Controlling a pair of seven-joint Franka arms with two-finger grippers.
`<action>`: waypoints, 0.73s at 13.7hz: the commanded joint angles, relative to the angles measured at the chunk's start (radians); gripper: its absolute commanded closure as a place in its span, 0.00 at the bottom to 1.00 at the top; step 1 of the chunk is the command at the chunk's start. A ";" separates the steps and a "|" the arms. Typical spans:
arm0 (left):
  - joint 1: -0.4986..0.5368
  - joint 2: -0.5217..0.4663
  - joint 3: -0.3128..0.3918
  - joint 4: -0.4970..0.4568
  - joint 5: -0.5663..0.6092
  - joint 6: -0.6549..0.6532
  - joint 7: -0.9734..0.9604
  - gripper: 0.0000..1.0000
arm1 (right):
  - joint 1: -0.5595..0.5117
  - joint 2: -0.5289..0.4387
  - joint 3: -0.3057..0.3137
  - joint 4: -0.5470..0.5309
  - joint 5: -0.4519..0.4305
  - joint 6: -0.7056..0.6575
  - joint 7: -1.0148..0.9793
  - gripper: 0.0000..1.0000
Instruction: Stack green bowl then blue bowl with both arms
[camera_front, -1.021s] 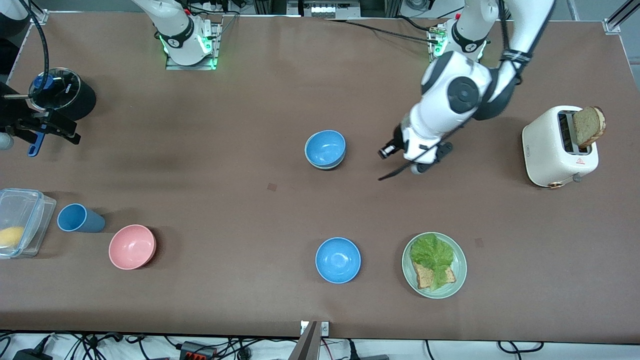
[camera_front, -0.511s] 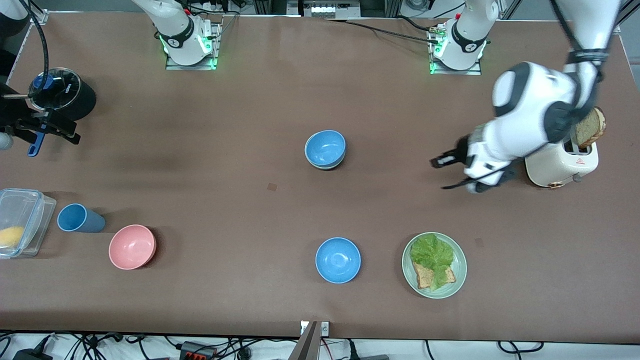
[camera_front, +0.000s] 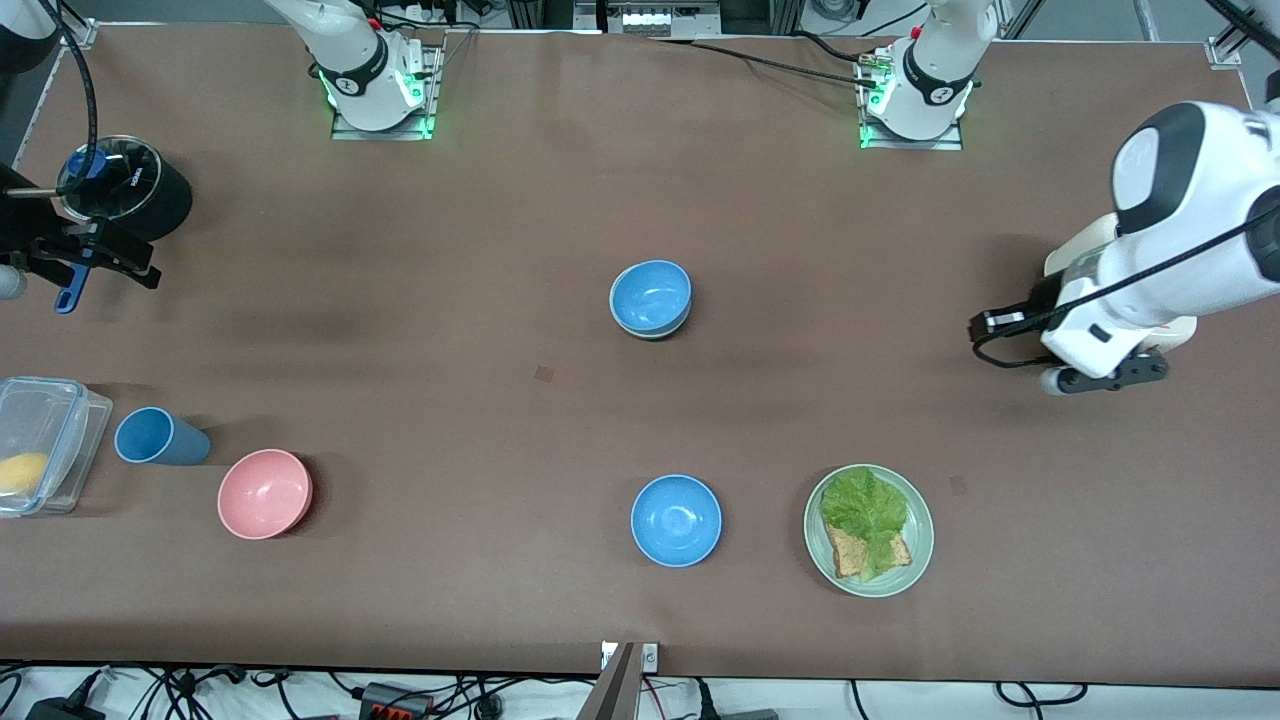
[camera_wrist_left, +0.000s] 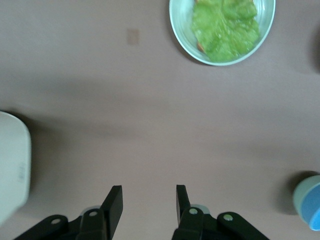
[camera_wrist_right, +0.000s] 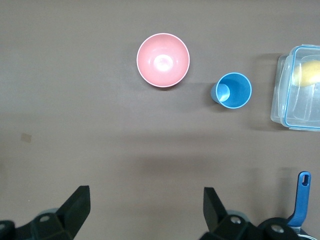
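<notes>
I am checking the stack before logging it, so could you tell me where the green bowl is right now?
In the front view the green bowl sits near the table's middle, nested under a blue bowl so only its rim shows, farther from the camera than the second blue bowl.

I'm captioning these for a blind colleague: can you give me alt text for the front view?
A blue bowl sits nested in a green bowl at mid-table, with a second blue bowl nearer the camera beside a plate of lettuce and toast. The left gripper, empty, hangs by the toaster.
</notes>
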 joint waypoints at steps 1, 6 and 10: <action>-0.100 -0.059 0.183 0.021 0.025 -0.041 0.179 0.49 | -0.005 -0.010 0.006 0.004 -0.007 -0.015 -0.008 0.00; -0.226 -0.121 0.329 0.059 0.092 -0.060 0.324 0.00 | -0.005 -0.010 0.006 0.004 -0.008 -0.015 -0.008 0.00; -0.258 -0.148 0.343 0.056 0.141 -0.109 0.327 0.00 | -0.004 -0.010 0.009 0.004 -0.008 -0.015 -0.010 0.00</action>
